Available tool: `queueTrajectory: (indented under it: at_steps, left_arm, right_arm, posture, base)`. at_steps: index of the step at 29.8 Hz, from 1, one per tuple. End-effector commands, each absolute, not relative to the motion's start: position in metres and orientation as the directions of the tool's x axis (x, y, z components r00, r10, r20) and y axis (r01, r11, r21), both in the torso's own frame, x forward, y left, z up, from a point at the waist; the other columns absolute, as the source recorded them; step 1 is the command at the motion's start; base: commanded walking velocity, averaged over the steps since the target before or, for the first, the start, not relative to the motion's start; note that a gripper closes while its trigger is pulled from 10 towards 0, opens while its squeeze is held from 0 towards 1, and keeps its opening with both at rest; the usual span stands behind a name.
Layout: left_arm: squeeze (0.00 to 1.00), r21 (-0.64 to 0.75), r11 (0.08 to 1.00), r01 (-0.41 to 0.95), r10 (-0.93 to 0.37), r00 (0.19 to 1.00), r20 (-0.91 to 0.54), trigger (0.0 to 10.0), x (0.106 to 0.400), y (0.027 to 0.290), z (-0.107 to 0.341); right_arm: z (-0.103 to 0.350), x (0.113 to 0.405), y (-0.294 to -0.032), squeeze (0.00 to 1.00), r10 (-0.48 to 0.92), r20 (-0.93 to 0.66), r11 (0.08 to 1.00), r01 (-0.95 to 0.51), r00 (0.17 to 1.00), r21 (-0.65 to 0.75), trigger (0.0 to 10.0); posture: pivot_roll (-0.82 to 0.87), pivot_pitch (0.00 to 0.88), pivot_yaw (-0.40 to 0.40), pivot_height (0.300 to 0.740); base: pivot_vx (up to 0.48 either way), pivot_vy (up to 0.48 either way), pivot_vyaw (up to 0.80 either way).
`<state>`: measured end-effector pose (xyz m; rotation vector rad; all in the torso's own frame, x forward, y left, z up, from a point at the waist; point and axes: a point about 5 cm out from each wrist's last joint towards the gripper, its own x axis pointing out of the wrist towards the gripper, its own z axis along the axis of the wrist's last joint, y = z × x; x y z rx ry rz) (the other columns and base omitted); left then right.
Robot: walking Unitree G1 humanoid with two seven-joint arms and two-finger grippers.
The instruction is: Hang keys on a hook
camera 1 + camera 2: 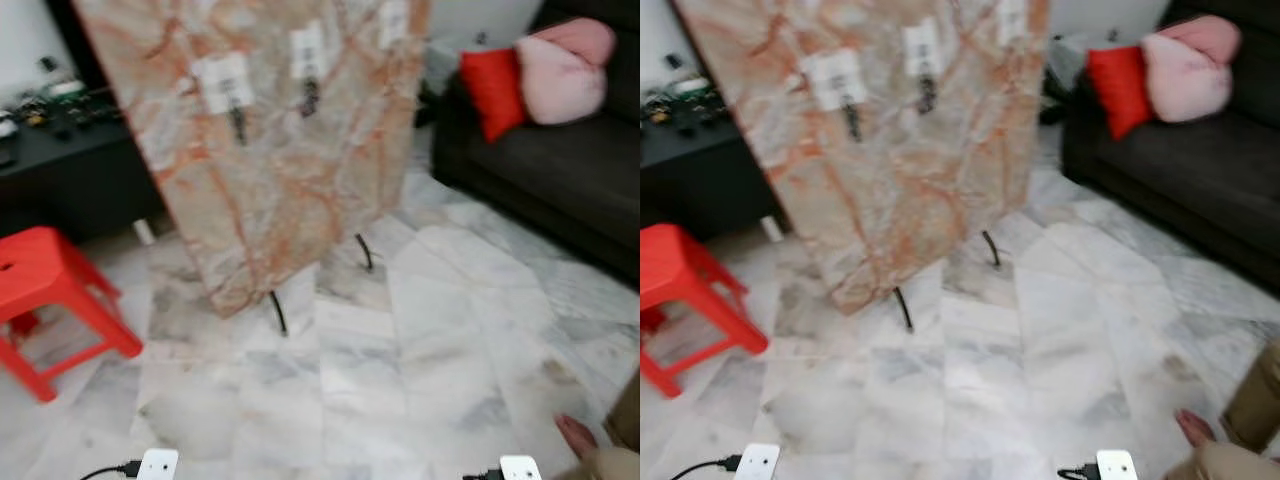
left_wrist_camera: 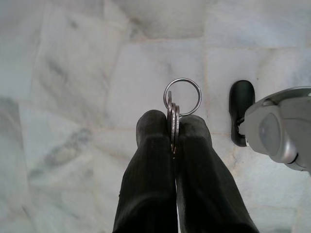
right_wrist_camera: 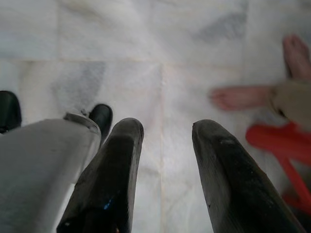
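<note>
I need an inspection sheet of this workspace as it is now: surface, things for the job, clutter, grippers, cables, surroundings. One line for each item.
Surface: pale grey-veined marble tile floor.
Job's things: silver key ring with keys, pinched between the left gripper's fingers; tilted orange-veined marble board on thin black legs, carrying white labelled plates with dark hooks.
Clutter: red plastic stool on the floor at the robot's left.
Grippers: left gripper shut on the key ring, above the floor; right gripper open, holding nothing.
Cables: black cable at the small white block by the lower edge.
Surroundings: dark sofa with red and pink cushions; black low cabinet; a person's bare foot.
</note>
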<state>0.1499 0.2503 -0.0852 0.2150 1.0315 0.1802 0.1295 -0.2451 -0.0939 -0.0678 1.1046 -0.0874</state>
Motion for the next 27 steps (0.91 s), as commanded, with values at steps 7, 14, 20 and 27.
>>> queueTrajectory:
  at_steps: [7, 14, 20, 27]
  left_arm:
    - [0.00, 0.260, 0.962, -0.082, 0.268, 0.447, -0.854, 10.0, 0.131, 0.257, -0.091]
    - [0.00, 0.250, 0.966, -0.069, 0.254, 0.454, -0.854, 10.0, 0.132, 0.251, -0.092]
    - [0.00, 0.249, 0.965, -0.084, 0.260, 0.452, -0.853, 10.0, 0.131, 0.252, -0.092]
    - [0.00, 0.224, 0.965, -0.137, 0.262, 0.462, -0.847, 10.0, 0.134, 0.255, -0.090]
  right_arm:
    - [-0.098, 0.118, -0.245, 0.00, -0.121, -0.905, 0.993, 0.044, 0.408, -0.113, 10.0]
    - [-0.098, 0.114, -0.249, 0.00, -0.134, -0.907, 0.991, 0.058, 0.399, -0.121, 10.0]
    - [-0.100, 0.108, -0.249, 0.00, -0.133, -0.917, 0.991, 0.046, 0.377, -0.125, 10.0]
    - [-0.102, 0.107, -0.244, 0.00, -0.123, -0.924, 0.991, 0.096, 0.363, -0.094, 10.0]
  posture:
    - [-0.04, 0.000, -0.024, 0.740]
    - [-0.05, 0.027, -0.029, 0.740]
    - [-0.06, 0.042, -0.029, 0.740]
    - [-0.11, 0.034, -0.005, 0.740]
  base:
    - [0.000, 0.000, 0.80]
    - [0.000, 0.000, 0.80]
    - [0.000, 0.000, 0.80]
    - [0.000, 0.000, 0.30]
